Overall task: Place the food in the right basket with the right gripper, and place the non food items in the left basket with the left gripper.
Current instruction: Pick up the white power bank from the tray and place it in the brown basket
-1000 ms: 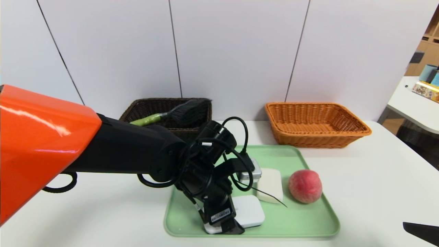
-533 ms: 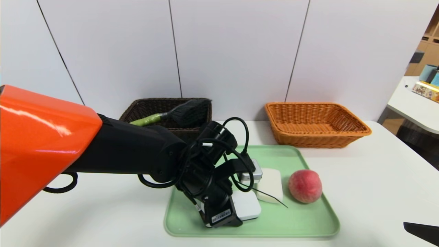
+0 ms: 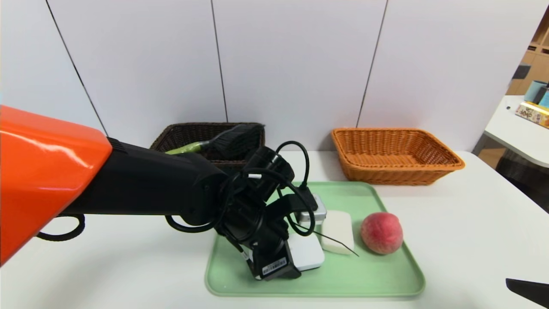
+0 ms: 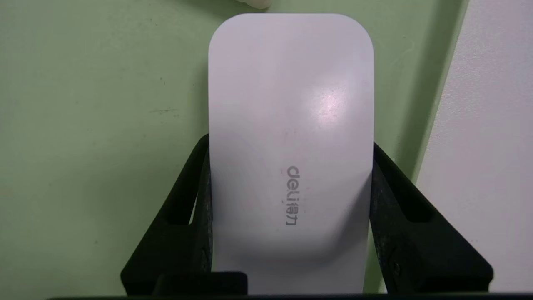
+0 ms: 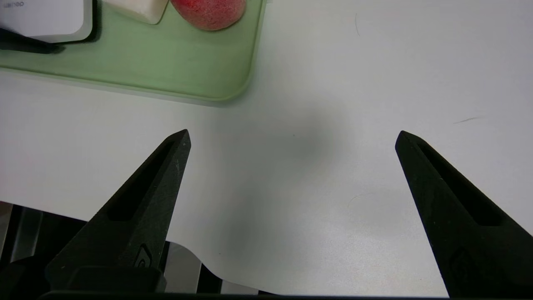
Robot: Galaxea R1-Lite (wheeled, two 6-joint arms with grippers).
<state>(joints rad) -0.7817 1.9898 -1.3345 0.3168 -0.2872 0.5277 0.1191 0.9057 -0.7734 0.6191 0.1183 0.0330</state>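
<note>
My left gripper [image 3: 281,264] [image 4: 290,143] is shut on the flat white box [image 3: 306,254] [image 4: 290,104], one finger against each long side, just above the green tray [image 3: 364,274]. Beside the box on the tray lie the small white bar [image 3: 339,229] and the red-pink peach [image 3: 381,232] [image 5: 208,10]. A green-handled brush [image 3: 214,145] rests in the dark brown left basket [image 3: 171,135]. The orange right basket [image 3: 394,156] stands at the back right. My right gripper [image 5: 292,133] hangs open over bare table near the front right edge; only its dark tip [image 3: 527,289] shows in the head view.
My left arm reaches across the left half of the table in front of the dark basket. A white wall stands right behind both baskets. A second table [image 3: 521,128] with small items is at the far right.
My left gripper's fingers closed onto the white box, and the box has shifted back and lifted slightly with the gripper. The right gripper has not moved.
</note>
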